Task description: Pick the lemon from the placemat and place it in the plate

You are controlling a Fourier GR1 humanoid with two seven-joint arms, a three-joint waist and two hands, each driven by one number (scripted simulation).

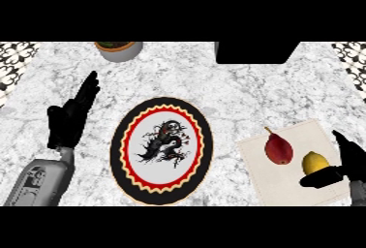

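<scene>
At about four o'clock from the view's centre, the right hand (343, 167) reaches over the near right corner of the placemat (286, 186); its thumb curls in toward the lemon's near side and the fingers (347, 147) rise just past its right flank, closing round it, though whether they touch it I cannot tell; the lemon (312, 162) lies on the placemat, its long axis running roughly six to twelve o'clock, tapered end pointing away; I judge it light, stiff and smooth-skinned, apt to roll, so best taken across its broad middle; just beside it at ten o'clock lies a red fruit (278, 148), stem pointing to eleven o'clock; the plate (121, 155) sits at centre on the surface (236, 87); the left hand (71, 114) rests at nine o'clock, fingers straight and released.
</scene>
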